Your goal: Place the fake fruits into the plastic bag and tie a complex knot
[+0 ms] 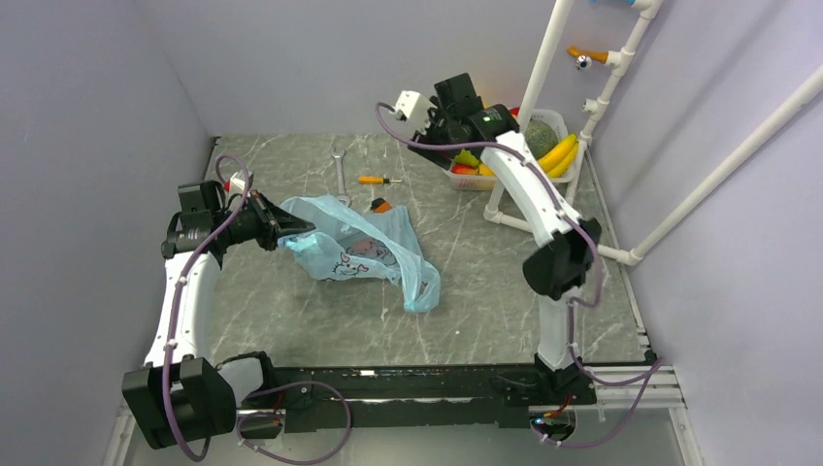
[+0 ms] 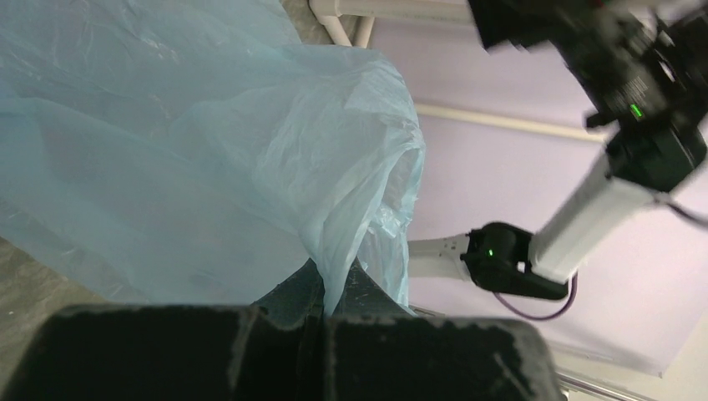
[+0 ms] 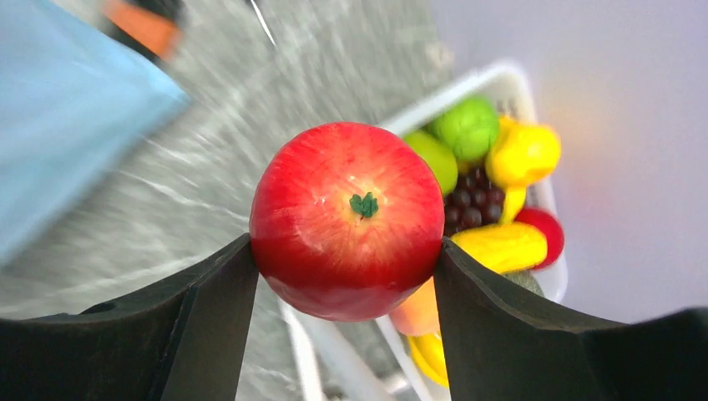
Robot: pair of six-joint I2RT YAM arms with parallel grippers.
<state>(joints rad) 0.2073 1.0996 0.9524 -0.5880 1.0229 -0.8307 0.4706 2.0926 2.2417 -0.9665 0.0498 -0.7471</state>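
The light-blue plastic bag (image 1: 369,250) lies crumpled in the middle of the table. My left gripper (image 1: 296,228) is shut on its left edge. In the left wrist view a fold of the bag (image 2: 209,150) runs down between the closed fingers of the left gripper (image 2: 334,282). My right gripper (image 3: 346,251) is shut on a red apple (image 3: 346,219), held in the air above the table beside the basket. In the top view the right gripper (image 1: 448,146) hangs at the basket's left end and the apple is hidden. No knot is in view.
A white mesh basket (image 3: 501,77) holds green fruits (image 3: 467,127), a lemon (image 3: 526,154), dark grapes (image 3: 472,200) and bananas (image 1: 561,153). An orange-handled screwdriver (image 1: 374,180) and a wrench (image 1: 340,175) lie behind the bag. White pipes (image 1: 621,58) stand at the right.
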